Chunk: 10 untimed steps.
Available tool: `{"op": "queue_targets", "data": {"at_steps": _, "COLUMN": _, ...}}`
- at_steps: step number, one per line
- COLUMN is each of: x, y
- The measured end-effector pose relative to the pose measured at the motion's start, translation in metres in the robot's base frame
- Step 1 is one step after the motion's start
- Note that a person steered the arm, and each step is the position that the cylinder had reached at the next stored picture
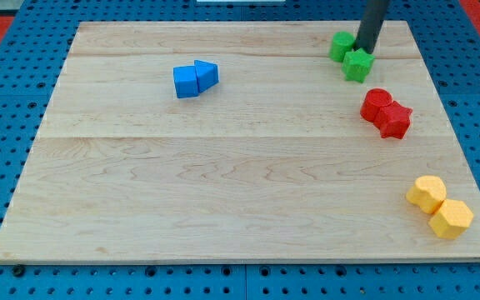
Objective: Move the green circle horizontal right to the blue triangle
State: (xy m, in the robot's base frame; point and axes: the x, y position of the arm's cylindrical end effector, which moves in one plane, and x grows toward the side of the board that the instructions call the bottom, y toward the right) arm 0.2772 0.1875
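Two green blocks sit near the view's top right, touching each other. One is rounded, likely the circle [340,46]; the other is star-like [357,66], just below and right of it. My tip [363,52] rests between them, right of the rounded block and at the top edge of the star-like one. Two blue blocks touch each other at the upper left of centre. The right one looks like the triangle [207,73]; the left one is a blocky shape [187,82]. The green blocks lie far to the right of the blue pair.
Two red blocks [386,112] sit together below the green ones near the right edge. Two yellow blocks [439,207] sit together at the bottom right corner. The wooden board [223,183] lies on a blue pegboard surface.
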Motion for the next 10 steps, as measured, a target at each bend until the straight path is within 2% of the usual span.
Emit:
{"op": "queue_targets", "data": {"at_steps": 1, "x": 0.031, "y": -0.026}}
{"op": "queue_targets", "data": {"at_steps": 2, "x": 0.036, "y": -0.027}}
{"op": "queue_targets", "data": {"at_steps": 4, "x": 0.032, "y": 0.014}}
{"op": "queue_targets", "data": {"at_steps": 6, "x": -0.037, "y": 0.003}}
{"op": "queue_targets", "data": {"at_steps": 7, "x": -0.035, "y": -0.002}}
{"op": "queue_targets", "data": {"at_steps": 10, "x": 0.039, "y": -0.057}}
